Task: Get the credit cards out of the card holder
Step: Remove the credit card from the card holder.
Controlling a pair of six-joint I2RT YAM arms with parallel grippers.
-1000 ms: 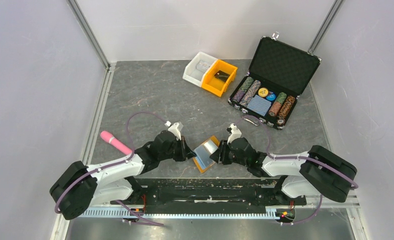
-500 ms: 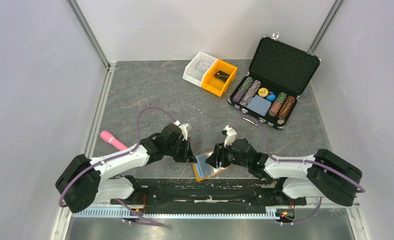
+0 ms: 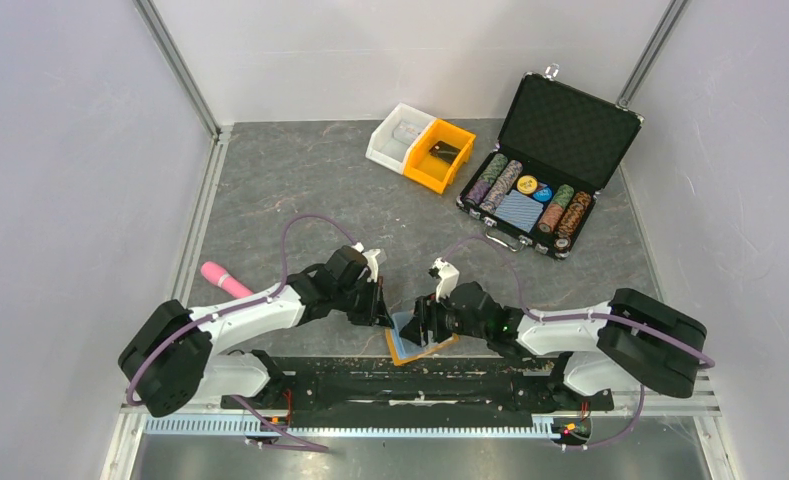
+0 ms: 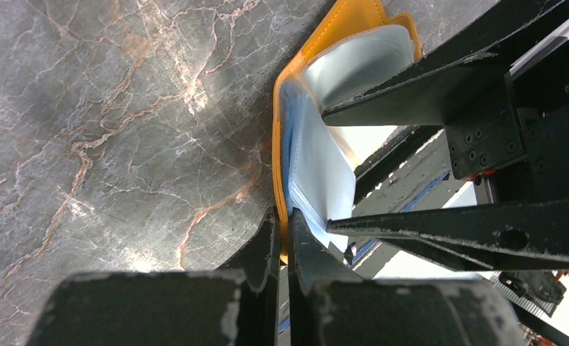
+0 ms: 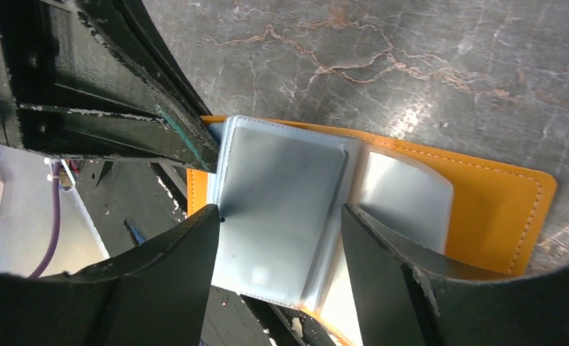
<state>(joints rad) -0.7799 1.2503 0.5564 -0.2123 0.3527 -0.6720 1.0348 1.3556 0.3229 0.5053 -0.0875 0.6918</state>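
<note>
The card holder (image 3: 417, 342) lies open at the near edge of the table (image 3: 300, 190), between the arms. In the last second it has slid nearer, and a corner now hangs over the edge. The left gripper (image 4: 283, 223) is pinched tight on its orange cover. The right gripper (image 5: 281, 216) has its fingers spread wide, straddling the pale blue sleeves (image 5: 288, 180) (no card out yet). Braced, I judge, for pulling. The pink tube (image 3: 226, 282) to the left, and the bins (image 3: 420, 150) at the back middle and chip case (image 3: 550, 170) back right, lie well apart; only the grippers crowd each other.

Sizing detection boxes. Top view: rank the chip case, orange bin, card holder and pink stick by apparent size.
1. chip case, by far.
2. orange bin.
3. pink stick, long but thin.
The card holder is partly covered, so I won't rank it.
</note>
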